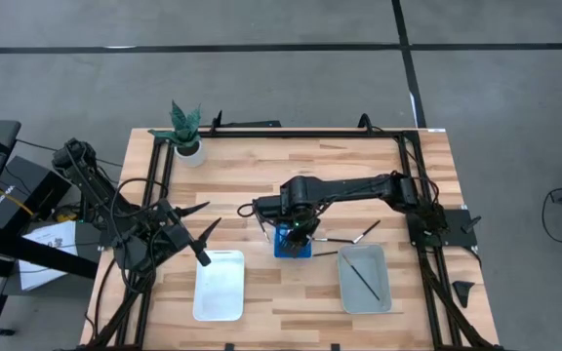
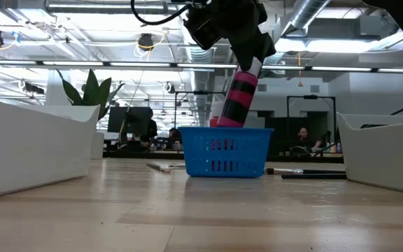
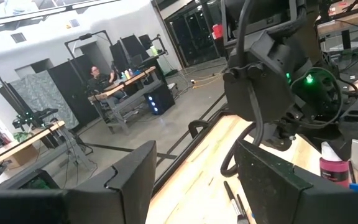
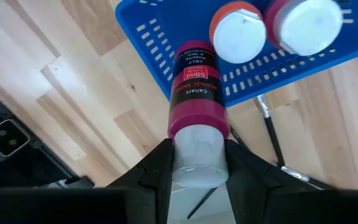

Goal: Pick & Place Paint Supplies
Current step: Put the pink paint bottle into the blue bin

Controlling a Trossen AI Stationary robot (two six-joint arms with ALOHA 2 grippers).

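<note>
— Two bottles (image 4: 272, 28) already sit in the blue rack (image 1: 292, 244), centre frame; a third?

— We see the right gripper (image 4: 197, 163) fingers clamping a magenta bottle (image 4: 197, 93) at its rim. Left gripper (image 1: 201, 246) waits spread, lower left; brushes (image 1: 367, 231) remain on the surface.

- I count three paint bottles: one magenta bottle (image 4: 196, 93) at frame centre, and two white-capped ones (image 4: 241, 31) upper right, inside the basket.
- One blue basket (image 1: 292, 244), mid-frame.
- Two trays: a white tray (image 1: 219, 285) lower left of centre, a grey tray (image 1: 365, 278) lower right.
- At least three brushes (image 1: 363, 233).
- One potted plant (image 1: 186, 132), upper left.
- Two arms.
</note>
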